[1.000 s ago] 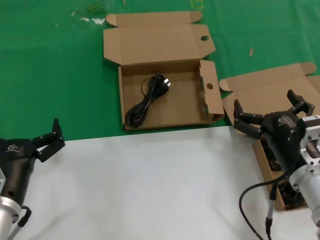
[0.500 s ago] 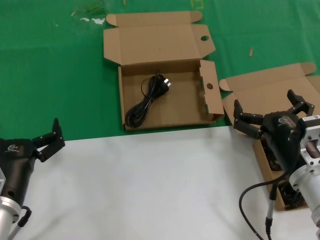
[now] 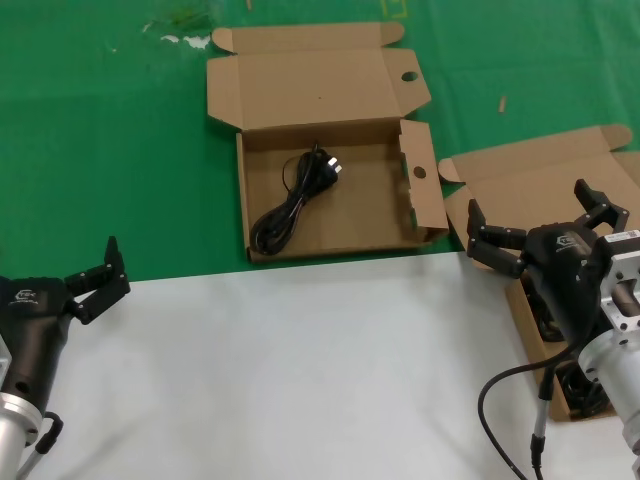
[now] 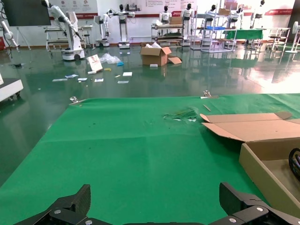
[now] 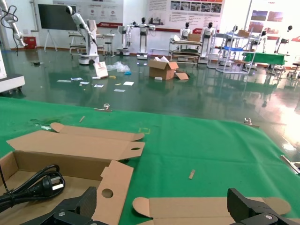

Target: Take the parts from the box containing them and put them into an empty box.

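Note:
The shallow box with round-holed flaps (image 3: 400, 215) lies open at the middle back, with one black power cord (image 3: 295, 205) inside it. The plain-lidded box (image 3: 535, 180) lies open at the right, mostly hidden by my right arm; dark cords (image 3: 582, 392) show inside it. My right gripper (image 3: 532, 215) is open and empty above that box's open lid. My left gripper (image 3: 98, 280) is open and empty at the lower left, away from both boxes. The right wrist view shows the cord (image 5: 35, 185), the holed flap (image 5: 112, 187) and the plain lid (image 5: 201, 207).
A green mat (image 3: 100, 150) covers the back of the table and a white surface (image 3: 300, 370) the front. Small scraps (image 3: 180, 38) lie at the far left of the mat. The left wrist view shows the holed box's wall (image 4: 262, 171).

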Available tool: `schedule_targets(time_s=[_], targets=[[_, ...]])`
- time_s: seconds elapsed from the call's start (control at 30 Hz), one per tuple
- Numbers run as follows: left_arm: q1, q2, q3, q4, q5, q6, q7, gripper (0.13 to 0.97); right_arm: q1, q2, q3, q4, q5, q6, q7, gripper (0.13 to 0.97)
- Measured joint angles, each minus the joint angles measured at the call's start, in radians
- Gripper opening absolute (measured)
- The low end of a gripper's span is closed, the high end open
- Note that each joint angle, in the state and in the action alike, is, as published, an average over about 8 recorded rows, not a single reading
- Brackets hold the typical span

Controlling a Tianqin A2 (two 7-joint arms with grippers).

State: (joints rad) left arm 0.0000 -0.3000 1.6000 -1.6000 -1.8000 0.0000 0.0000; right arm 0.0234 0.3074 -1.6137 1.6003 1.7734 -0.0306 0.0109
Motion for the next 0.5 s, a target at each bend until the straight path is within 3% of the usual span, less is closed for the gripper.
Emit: schedule_targets(time_s=[0.5], targets=[[0.000,0.000,0.000,0.000,0.000,0.000,0.000,0.966,0.000,0.000,0.000,0.000,0.000,0.000,0.000,0.966]])
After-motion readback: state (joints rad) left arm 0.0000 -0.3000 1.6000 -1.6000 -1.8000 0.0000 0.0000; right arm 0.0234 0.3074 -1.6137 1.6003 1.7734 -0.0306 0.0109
